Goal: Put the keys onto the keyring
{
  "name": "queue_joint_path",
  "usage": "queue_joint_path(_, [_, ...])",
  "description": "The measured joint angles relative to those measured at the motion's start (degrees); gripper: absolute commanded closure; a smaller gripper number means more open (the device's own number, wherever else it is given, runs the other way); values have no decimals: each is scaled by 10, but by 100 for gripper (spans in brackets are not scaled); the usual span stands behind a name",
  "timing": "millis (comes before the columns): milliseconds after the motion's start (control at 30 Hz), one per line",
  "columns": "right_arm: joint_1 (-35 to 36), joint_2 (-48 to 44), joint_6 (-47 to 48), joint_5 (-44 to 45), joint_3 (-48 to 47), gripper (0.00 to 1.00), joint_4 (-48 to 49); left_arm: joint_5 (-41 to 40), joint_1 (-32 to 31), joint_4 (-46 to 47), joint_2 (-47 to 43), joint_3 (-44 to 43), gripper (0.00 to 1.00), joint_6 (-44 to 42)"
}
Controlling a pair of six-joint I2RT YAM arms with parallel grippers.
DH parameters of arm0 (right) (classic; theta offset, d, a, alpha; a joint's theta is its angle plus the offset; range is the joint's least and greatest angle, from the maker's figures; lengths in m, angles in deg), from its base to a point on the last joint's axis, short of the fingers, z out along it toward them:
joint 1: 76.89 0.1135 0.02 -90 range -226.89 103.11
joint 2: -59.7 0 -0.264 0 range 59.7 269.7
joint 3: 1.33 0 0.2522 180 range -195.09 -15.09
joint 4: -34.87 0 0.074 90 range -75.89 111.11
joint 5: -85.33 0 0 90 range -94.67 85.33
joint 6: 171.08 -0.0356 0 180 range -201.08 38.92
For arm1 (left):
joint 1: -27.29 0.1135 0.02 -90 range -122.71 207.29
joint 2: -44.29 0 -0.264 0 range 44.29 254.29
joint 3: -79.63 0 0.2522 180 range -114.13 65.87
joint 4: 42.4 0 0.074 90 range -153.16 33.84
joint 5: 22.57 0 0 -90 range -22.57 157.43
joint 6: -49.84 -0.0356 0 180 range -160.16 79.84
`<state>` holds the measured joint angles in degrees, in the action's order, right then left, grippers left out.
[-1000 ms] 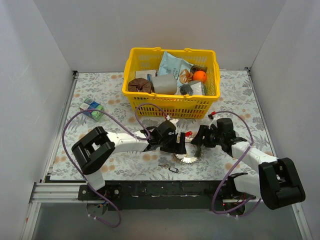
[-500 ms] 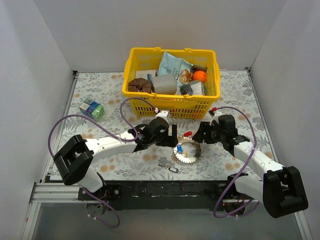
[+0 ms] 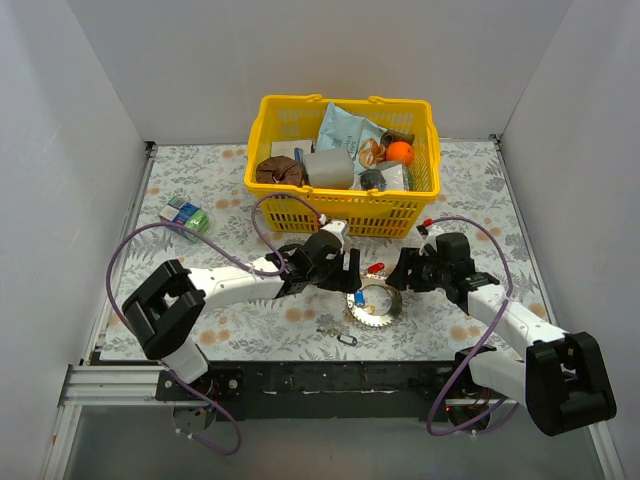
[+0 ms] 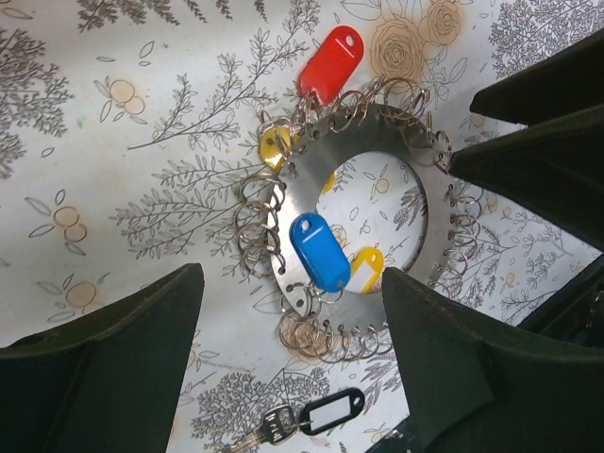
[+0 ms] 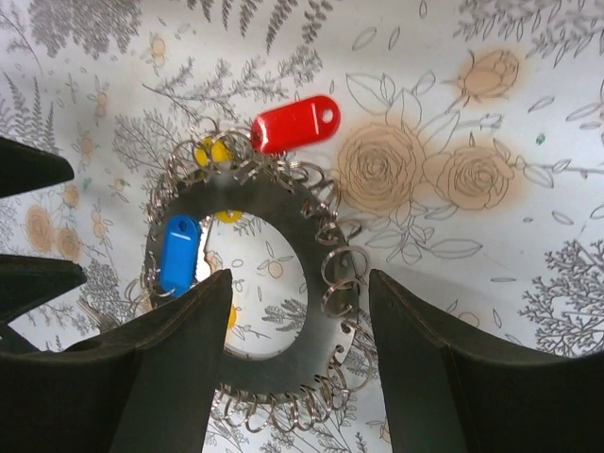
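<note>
The keyring [image 3: 383, 312] lies flat on the floral mat between both grippers. It is a silvery ring plate fringed with small split rings, also seen in the left wrist view [image 4: 304, 193] and the right wrist view [image 5: 319, 255]. A red tag [image 4: 330, 61], a blue tag [image 4: 319, 251] and yellow tags [image 4: 366, 269] hang on it. A loose key with a black tag [image 4: 326, 413] lies on the mat just nearer than the ring [image 3: 340, 335]. My left gripper [image 3: 347, 270] is open and empty above the ring's left side [image 4: 291, 276]. My right gripper [image 3: 402, 274] is open and empty above its right side [image 5: 300, 276].
A yellow basket [image 3: 340, 212] full of items stands just behind the grippers. A small green-blue box [image 3: 187, 218] lies at the far left. Purple cables [image 3: 130, 255] loop over both arms. The right gripper's fingers [image 4: 528, 160] show at the right of the left wrist view.
The ring has stayed in about the same place. The right gripper has hardly moved. The left arm's elbow swung left, then back; its gripper rose off the ring.
</note>
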<state>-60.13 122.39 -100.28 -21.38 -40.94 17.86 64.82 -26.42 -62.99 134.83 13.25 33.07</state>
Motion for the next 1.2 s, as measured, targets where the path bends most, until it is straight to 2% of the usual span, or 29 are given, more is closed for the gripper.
queue_joint_path(267, [0, -5, -9, -26, 52, 36, 5, 30, 0, 12, 49, -37, 27, -21])
queue_joint_path(533, [7, -48, -41, -59, 94, 37, 28, 63, 0, 24, 70, -61, 27, -43])
queue_joint_path(1200, [32, -131, -94, -106, 150, 38, 21, 92, 8, 32, 90, -73, 32, -52])
